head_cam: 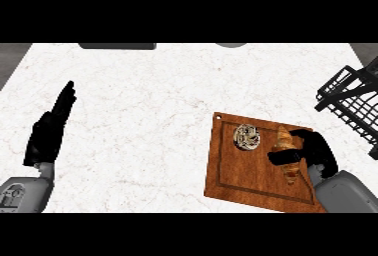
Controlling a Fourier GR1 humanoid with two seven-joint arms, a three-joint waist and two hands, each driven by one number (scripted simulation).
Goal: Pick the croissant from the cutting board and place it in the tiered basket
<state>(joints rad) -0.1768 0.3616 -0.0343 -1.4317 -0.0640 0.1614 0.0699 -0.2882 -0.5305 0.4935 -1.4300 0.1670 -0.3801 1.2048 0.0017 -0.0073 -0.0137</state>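
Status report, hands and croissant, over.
Right hand curled round croissant, on cutting board. Left hand open, resting at left. Round item beside croissant; tiered basket far right.

Quick tally: one white marbled worktop (170, 100), one reddish-brown wooden cutting board (244, 175), one golden-brown croissant (283, 140), and one round pale speckled item (247, 136) (can't tell what it is). One black wire basket (354, 105). Two black hands, the left hand (52, 130) and the right hand (314, 147). Two grey forearms too, the left forearm (26, 192) and the right forearm (347, 192). At the far edge there's one dark grey flat shape (117, 45) and one light grey rounded shape (230, 44), both cut off.
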